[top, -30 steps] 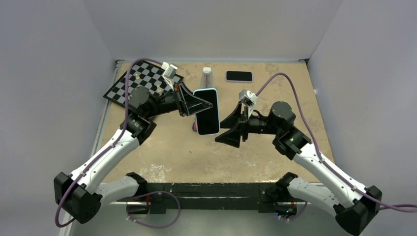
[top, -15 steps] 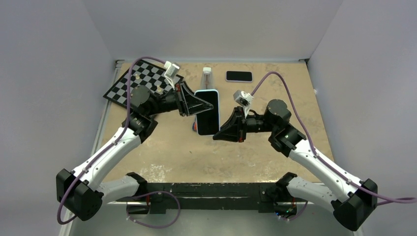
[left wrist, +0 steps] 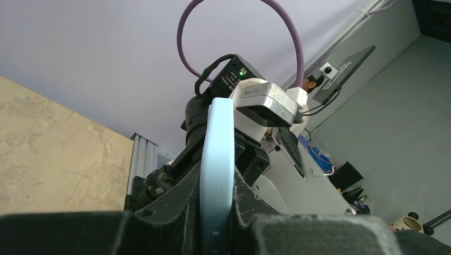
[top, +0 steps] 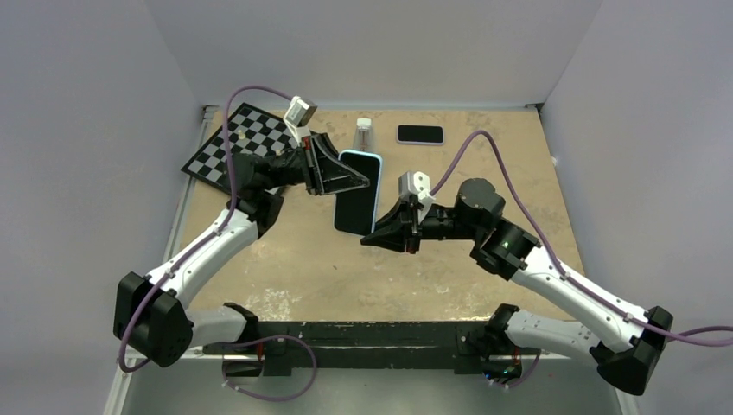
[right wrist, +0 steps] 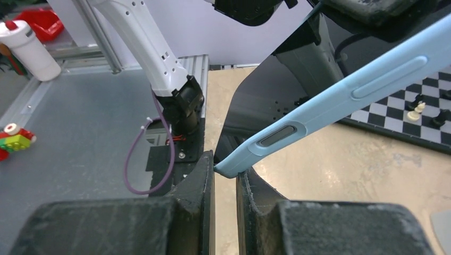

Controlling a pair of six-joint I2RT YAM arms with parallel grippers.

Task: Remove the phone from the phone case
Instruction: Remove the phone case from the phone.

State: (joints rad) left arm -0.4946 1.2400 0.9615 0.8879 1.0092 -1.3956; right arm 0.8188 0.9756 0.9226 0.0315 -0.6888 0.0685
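Observation:
The phone (top: 354, 203), dark screen up, sits in a light blue phone case (top: 373, 177) and is held tilted above the table. My left gripper (top: 344, 177) is shut on the case's upper left part. In the left wrist view the case edge (left wrist: 217, 159) stands clamped between the jaws of the left gripper (left wrist: 217, 212). My right gripper (top: 369, 239) meets the phone's lower end. In the right wrist view the right gripper (right wrist: 225, 170) is nearly closed, and the corner of the case (right wrist: 340, 90) is pinched at its tips.
A checkered chessboard (top: 242, 147) with pieces lies at the back left. A small clear bottle (top: 364, 131) and a second black phone (top: 420, 134) lie at the back centre. The chessboard (right wrist: 420, 119) also shows behind the case in the right wrist view.
The left arm has turned and tilted the phone. The right gripper has moved left to the phone's lower corner and gone from open to closed on it.

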